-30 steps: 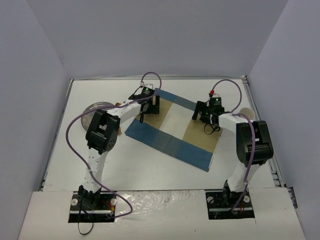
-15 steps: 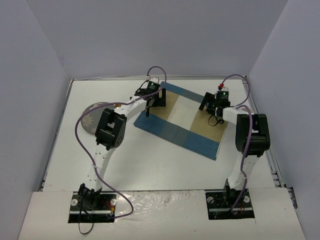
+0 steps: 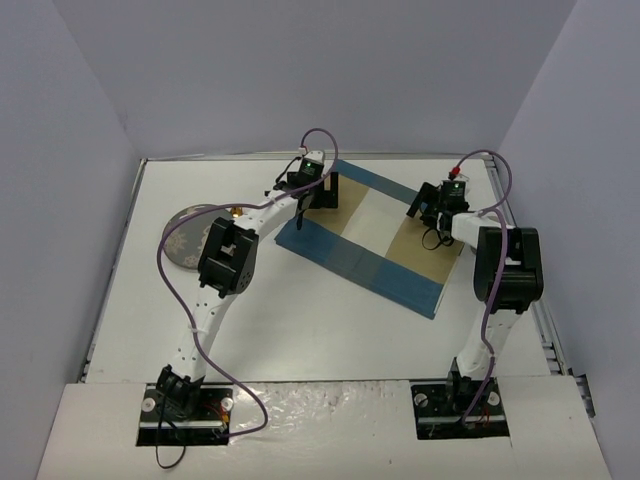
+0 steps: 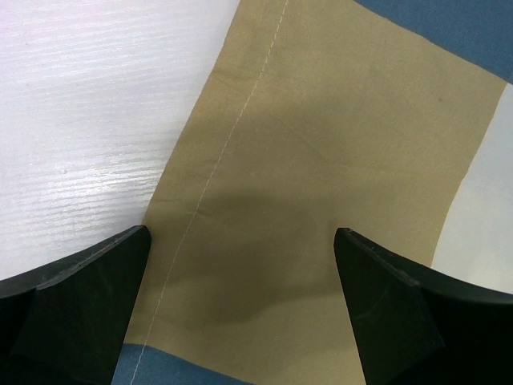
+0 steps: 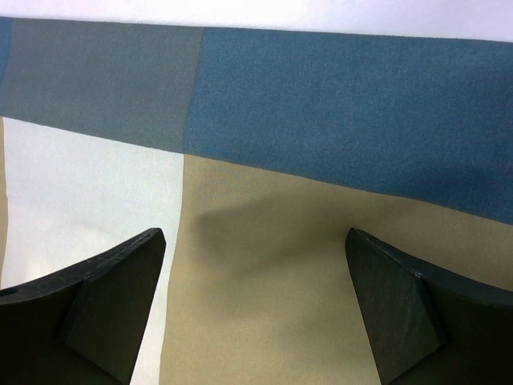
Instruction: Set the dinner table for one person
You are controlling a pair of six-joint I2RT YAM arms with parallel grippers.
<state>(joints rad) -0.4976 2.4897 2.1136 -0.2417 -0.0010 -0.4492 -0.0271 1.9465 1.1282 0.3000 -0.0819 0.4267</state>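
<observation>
Count, top view:
- Counter (image 3: 300, 330): one, white, flooring the whole enclosure beneath everything else.
- Placemat (image 3: 370, 240): one, blue, tan and white bands, flat and skewed, lying toward 1 o'clock of the counter's middle.
- Plate (image 3: 183, 240): one, patterned, at the 9 o'clock edge, partly behind the left arm (image 3: 225, 265).
- Hands: two.

Left hand (image 4: 240, 233) is over the mat's 10 o'clock end, fingers spread wide above a tan band with nothing between them. Right hand (image 5: 255, 233) is over the 2 o'clock end, also spread and empty.

Versus one second ago, the mat has slid toward 1 o'clock and both hands reach farther out.
</observation>
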